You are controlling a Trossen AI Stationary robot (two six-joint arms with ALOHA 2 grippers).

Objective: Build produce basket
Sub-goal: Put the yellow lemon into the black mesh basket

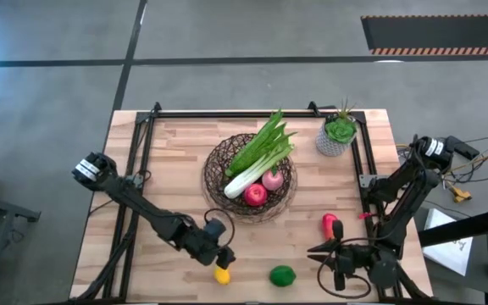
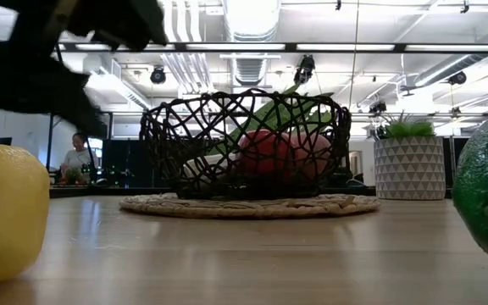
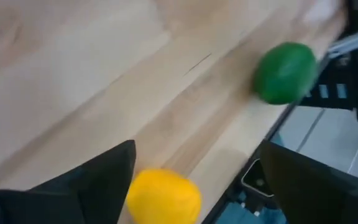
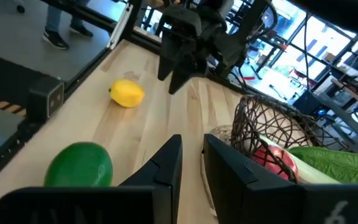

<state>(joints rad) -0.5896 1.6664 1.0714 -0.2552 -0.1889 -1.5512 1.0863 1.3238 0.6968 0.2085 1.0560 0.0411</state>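
The dark wire basket (image 1: pixel 250 178) stands mid-table on its pale woven base, holding the celery stalk (image 1: pixel 246 180), a long green vegetable (image 1: pixel 261 144), a red fruit (image 1: pixel 255 196) and a pink fruit (image 1: pixel 272 180). The lemon (image 1: pixel 221 274), the lime (image 1: pixel 282 275) and a red-orange fruit (image 1: pixel 329 224) lie on the table near its near edge. My left gripper (image 1: pixel 224 257) hangs open just above the lemon (image 3: pixel 163 196), which shows between its fingers, untouched. My right gripper (image 1: pixel 316 252) is shut and empty, right of the lime (image 4: pixel 79 167).
A small grey pot with a green plant (image 1: pixel 339 135) stands at the far right, beside the basket. A black frame rail (image 1: pixel 142 152) runs along the table's sides. The near table edge is close in front of the lemon and lime. A person (image 2: pixel 76 157) is far off in the room.
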